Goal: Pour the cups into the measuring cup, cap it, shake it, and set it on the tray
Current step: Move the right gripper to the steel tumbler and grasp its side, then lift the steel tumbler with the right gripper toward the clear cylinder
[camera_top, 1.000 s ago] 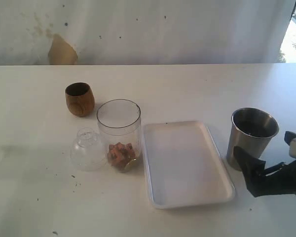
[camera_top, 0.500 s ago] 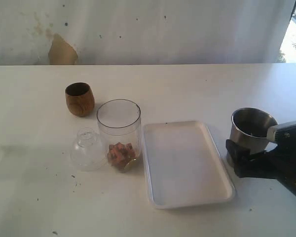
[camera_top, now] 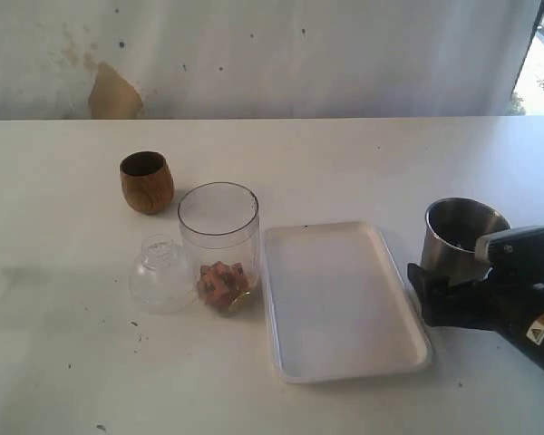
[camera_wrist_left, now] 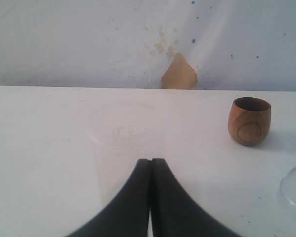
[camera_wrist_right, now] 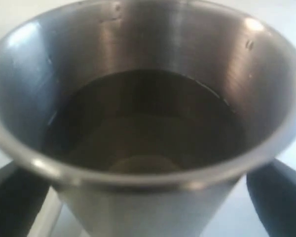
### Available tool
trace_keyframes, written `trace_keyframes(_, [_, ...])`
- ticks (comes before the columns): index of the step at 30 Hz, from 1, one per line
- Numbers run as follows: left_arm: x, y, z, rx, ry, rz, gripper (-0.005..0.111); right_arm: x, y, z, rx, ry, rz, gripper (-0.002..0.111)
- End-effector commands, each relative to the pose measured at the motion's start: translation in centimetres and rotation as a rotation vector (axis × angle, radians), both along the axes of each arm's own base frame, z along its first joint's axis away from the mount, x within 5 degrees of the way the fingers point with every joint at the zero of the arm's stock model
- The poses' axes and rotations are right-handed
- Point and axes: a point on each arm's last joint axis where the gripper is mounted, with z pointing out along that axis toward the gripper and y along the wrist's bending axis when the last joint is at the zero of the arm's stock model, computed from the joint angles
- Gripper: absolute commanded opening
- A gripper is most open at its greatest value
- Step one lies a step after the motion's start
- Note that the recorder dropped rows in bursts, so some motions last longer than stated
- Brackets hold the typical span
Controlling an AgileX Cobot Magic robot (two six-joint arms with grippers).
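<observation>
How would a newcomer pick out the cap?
Find the white tray; a tall clear cylinder stands by its left edge. Left of that cylinder sits the cap: a low clear dome with a narrow neck, unlike the open cylinder and wooden cup.

You have no text here that can be read. The frosted cup [camera_wrist_left: 126,143] just beyond the left claw [camera_wrist_left: 150,161] bears faint raised marks, too blurred to read. The small label [camera_top: 543,332] on the right arm is too tiny.
</observation>
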Motion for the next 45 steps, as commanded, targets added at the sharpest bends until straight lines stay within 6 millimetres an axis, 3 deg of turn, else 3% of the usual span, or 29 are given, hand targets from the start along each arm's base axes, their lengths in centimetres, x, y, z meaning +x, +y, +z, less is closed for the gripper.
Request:
trace_keyframes(1, [0.0, 0.0, 0.0, -0.001, -0.011, 0.000, 0.000, 0.4, -0.2, 0.2, 0.027, -0.021, -0.015, 0.105])
trace_keyframes(12, [0.0, 0.0, 0.0, -0.001, -0.011, 0.000, 0.000, 1.6, -0.2, -0.3, 0.062, -0.020, -0.028, 0.105])
trace_keyframes(45, [0.0, 0.0, 0.0, -0.001, -0.011, 0.000, 0.000, 2.1, -0.2, -0.2, 0.081, -0.034, -0.028, 0.105])
